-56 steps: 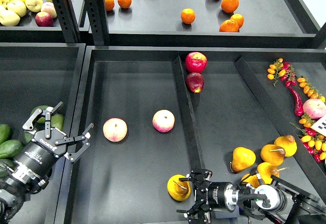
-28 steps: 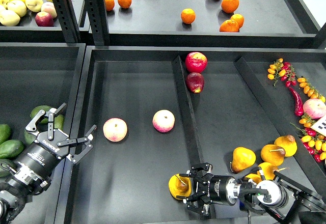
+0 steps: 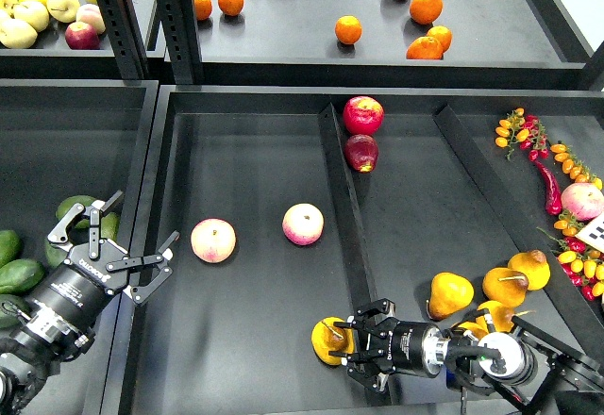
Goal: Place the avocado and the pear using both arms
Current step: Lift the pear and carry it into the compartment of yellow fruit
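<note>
The golden-yellow pear (image 3: 327, 340) lies at the front of the middle compartment, close to the divider (image 3: 342, 198). My right gripper (image 3: 355, 347) is tilted right beside it, jaws spread wider than the pear, fingertips at its right side. My left gripper (image 3: 121, 245) is open and empty, hovering over the wall between the left bin and the middle compartment. Several green avocados (image 3: 19, 275) lie in the left bin beside and under that arm. I cannot tell which one is the darker avocado.
Two pink-and-cream peaches (image 3: 213, 240) (image 3: 303, 224) lie in the middle compartment. Several more pears (image 3: 450, 293) sit in the right compartment over my right arm. Two red apples (image 3: 362, 114) lie at the back. Chillies and small tomatoes (image 3: 566, 217) fill the far right bin.
My right gripper turned and closed in on the pear, which shifted slightly up and left. My left gripper barely moved, staying open.
</note>
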Tool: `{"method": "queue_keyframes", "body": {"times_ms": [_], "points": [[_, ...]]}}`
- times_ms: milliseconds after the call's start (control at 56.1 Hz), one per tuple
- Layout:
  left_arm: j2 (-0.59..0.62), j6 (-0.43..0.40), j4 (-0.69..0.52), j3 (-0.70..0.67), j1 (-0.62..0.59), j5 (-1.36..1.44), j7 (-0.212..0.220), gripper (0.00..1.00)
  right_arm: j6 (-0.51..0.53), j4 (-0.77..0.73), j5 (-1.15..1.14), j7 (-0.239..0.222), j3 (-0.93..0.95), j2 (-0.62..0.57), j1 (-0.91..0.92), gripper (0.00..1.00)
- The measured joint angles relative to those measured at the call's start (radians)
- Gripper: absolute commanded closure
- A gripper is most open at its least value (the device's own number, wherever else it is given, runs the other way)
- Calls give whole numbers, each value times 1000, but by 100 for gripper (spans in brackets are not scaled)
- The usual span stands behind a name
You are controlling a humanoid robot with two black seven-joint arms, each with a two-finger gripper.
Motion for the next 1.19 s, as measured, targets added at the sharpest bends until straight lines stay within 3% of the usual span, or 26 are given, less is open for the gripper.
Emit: {"method": "queue_keyframes", "body": {"times_ms": [357,874,1195], "points": [[0,0,1,-2,0,2,0,1,1,5,8,0,24,1,-3,83],[0,0,1,-2,0,2,0,1,-1,73,39,0,136,1,2,83],[0,0,5,-2,0,4,0,1,-3,165,113,0,229,-117,-5,83]]}}
